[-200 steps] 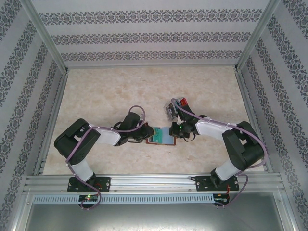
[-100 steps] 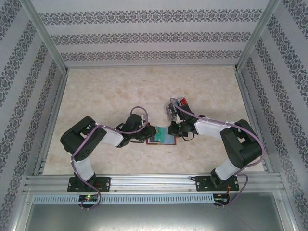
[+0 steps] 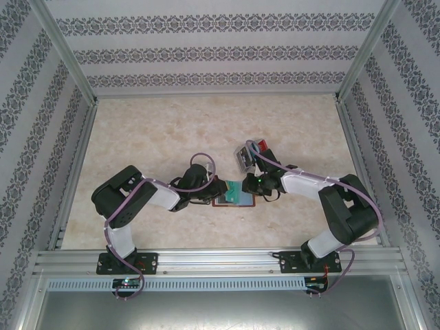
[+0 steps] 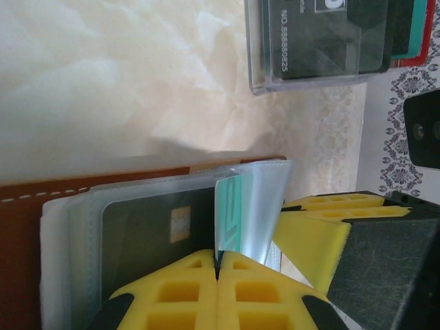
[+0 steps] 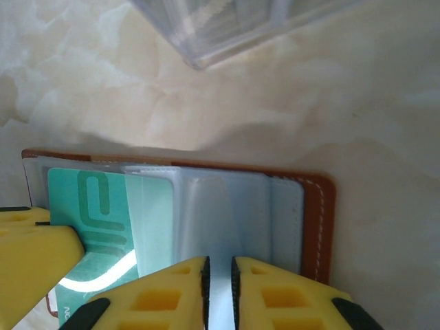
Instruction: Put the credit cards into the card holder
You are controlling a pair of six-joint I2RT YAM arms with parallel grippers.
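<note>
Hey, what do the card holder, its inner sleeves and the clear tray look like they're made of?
The card holder looks like matte reddish-brown leather or an imitation, with pale stitching along its edge. Its inner sleeves look like thin, flexible clear plastic, slightly glossy; the teal card shows through. The tray seems rigid transparent plastic: a dark card shows through its wall.
</note>
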